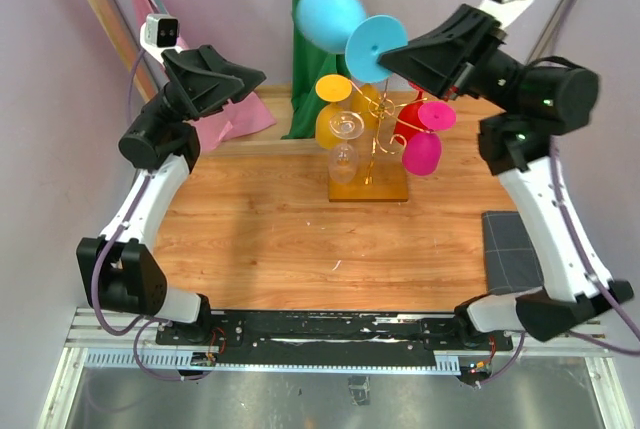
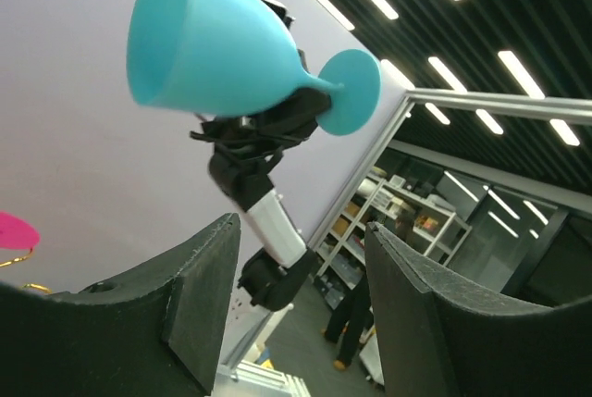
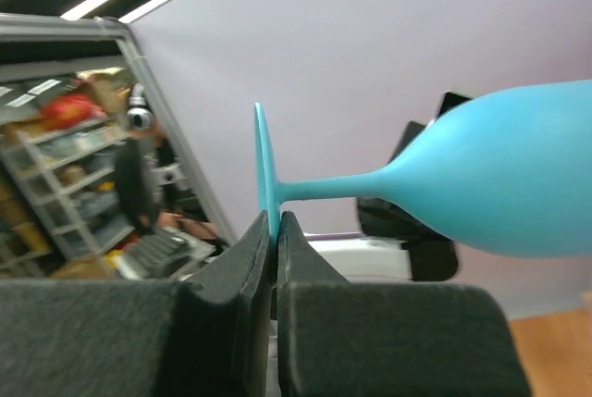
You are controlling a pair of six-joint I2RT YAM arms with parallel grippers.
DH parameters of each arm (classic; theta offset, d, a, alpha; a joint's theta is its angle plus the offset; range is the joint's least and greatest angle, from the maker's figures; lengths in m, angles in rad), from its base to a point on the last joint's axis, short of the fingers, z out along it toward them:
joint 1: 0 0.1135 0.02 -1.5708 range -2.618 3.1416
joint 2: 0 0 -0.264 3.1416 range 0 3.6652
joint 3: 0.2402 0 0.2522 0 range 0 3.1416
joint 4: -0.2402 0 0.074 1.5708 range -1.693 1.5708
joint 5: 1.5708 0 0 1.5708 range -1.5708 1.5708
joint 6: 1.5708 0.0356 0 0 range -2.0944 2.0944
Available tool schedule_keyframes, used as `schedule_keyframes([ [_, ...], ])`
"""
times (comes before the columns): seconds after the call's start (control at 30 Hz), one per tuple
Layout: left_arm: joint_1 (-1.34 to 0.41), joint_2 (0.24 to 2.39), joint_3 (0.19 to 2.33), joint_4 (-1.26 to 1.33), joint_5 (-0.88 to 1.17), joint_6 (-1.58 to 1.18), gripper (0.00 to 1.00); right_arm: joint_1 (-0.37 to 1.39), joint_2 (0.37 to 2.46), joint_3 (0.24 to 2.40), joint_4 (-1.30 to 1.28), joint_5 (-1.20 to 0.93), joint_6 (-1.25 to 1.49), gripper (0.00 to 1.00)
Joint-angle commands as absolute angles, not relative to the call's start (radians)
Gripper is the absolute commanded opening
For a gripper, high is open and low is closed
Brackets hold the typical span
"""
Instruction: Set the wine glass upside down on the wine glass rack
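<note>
One turquoise wine glass [image 1: 340, 24] under handling, carried in the air above the rack [image 1: 370, 164], over the middle of the table's [image 1: 260, 239] far edge. Lying roughly sideways, bowl to the left and foot to the right. Not yet inverted; not touching the rack.

Right claw [image 3: 276, 230] pinched tight on the thin rim of the foot disc, jaws all but together, stem and bowl sticking out beyond. Left claw [image 2: 305, 267] spread wide and holding nothing, raised near the far left corner, facing the bowl but apart from it.

Judged opaque moulded plastic rather than true glass: light, stiff, unlikely to shatter, yet smooth and liable to slip. Grip on the foot edge assessed as marginal — long lever, small contact, risk of pivoting during the turn. Better purchase expected on the stem just under the bowl, or across the bowl itself for the open claw.

Rack already crowded: yellow glass [image 1: 333, 114], clear glass [image 1: 345, 154], red glass [image 1: 408, 121] and pink glass [image 1: 423, 149] hung foot-up from the curled arms. Recommend picking a free arm before lowering and sliding the foot in over the wire, clear of the neighbours.
</note>
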State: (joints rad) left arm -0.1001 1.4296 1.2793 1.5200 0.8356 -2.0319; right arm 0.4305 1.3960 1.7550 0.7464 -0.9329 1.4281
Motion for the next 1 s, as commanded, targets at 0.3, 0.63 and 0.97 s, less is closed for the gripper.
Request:
schedule_keyframes([
  [0.3, -0.102, 1.388, 1.253, 1.684, 0.904, -1.976, 0.60, 0.335, 1.132, 1.876, -0.250, -0.615, 0.590, 0.01],
  [0.63, -0.103, 1.377, 1.242, 1.647, 0.924, -1.934, 0.59, 0.315, 1.143, 2.021, -0.700, -0.293, 0.463, 0.01],
  [0.97, -0.102, 1.369, 1.218, 1.627, 0.934, -1.908, 0.58, 0.224, 1.230, 2.187, -1.090, -0.219, 0.553, 0.01],
])
